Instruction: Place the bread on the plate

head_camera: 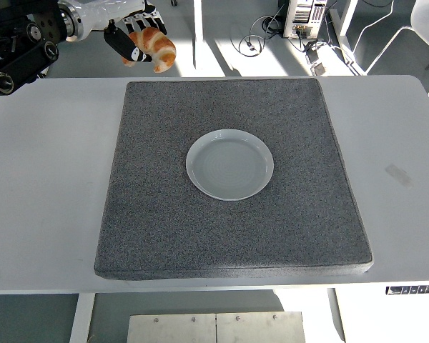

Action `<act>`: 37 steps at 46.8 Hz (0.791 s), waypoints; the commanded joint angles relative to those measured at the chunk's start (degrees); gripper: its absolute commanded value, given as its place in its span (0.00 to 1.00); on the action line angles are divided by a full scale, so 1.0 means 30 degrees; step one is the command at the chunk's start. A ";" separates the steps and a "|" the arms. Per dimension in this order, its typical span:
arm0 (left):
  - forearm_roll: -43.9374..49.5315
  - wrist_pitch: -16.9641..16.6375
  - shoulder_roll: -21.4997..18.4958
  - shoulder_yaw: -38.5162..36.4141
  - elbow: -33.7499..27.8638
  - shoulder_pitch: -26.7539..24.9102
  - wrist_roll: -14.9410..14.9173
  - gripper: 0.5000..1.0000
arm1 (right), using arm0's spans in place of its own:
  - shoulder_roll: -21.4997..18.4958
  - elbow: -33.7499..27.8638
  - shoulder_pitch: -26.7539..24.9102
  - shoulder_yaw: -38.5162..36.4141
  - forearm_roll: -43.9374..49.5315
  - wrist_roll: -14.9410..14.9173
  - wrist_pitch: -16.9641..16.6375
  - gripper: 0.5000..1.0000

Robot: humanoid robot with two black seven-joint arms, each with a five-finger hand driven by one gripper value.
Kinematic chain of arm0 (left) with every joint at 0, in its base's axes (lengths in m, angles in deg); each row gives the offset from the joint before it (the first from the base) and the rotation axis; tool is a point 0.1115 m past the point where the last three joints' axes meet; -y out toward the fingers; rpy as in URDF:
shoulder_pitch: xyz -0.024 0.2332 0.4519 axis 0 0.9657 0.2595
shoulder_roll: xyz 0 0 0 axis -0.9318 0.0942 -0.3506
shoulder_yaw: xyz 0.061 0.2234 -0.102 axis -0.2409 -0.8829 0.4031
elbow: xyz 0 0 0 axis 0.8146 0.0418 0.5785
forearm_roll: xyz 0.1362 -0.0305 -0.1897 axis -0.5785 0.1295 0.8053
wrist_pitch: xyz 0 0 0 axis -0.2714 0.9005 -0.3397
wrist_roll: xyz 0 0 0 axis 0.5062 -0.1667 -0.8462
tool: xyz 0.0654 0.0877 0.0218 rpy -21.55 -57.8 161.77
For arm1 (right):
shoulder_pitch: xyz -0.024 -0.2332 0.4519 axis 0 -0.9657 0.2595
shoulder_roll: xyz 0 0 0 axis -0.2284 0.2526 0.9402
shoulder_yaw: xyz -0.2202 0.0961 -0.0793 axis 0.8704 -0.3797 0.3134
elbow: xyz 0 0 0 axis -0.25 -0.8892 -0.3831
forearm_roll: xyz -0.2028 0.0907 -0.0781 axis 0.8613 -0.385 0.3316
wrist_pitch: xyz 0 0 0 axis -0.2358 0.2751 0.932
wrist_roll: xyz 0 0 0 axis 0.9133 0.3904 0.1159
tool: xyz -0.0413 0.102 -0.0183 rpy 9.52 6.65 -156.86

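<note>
A golden-brown croissant point(156, 47) hangs high in the air near the picture's top left, well above the mat's far left corner. My left hand point(132, 39) is shut on it, black fingers curled round its left side. The white round plate point(229, 163) lies empty in the middle of the grey mat point(236, 214), far to the right and below the bread. My right arm does not show.
The grey mat covers most of the white table point(43, 200). Behind the table are floor cables and a computer case point(304, 18) at the top right, and table legs at the top.
</note>
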 commanded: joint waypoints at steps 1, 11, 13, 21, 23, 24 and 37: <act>-0.0025 0.0157 0.0428 0.0004 -0.0111 -0.0016 0.0224 0.00 | 0.0000 0.0000 0.0001 0.0000 -0.0003 -0.0001 0.0000 1.00; -0.0288 0.0186 0.1543 -0.0288 -0.1107 -0.0308 0.1044 0.00 | 0.0000 0.0000 0.0001 0.0000 -0.0003 -0.0001 0.0000 1.00; -0.0317 0.0186 0.1922 -0.0639 -0.1195 -0.0367 0.1336 0.00 | 0.0000 0.0000 0.0001 0.0000 -0.0003 -0.0001 0.0000 1.00; -0.0347 0.0157 0.4208 -0.1782 -0.1196 -0.0310 0.1953 0.00 | 0.0000 0.0000 0.0001 0.0000 -0.0003 -0.0001 0.0000 1.00; -0.0347 0.0157 0.4617 -0.2133 -0.1225 -0.0251 0.2011 0.00 | 0.0000 0.0000 0.0001 0.0000 -0.0003 -0.0001 0.0000 1.00; -0.0347 0.0157 0.4823 -0.2280 -0.1196 -0.0221 0.2099 0.00 | 0.0000 0.0000 0.0001 0.0000 -0.0003 -0.0001 0.0000 1.00; -0.0376 0.0157 0.5557 -0.4185 -0.1196 -0.0075 0.2803 0.00 | 0.0000 0.0000 0.0001 0.0000 -0.0003 -0.0001 0.0000 1.00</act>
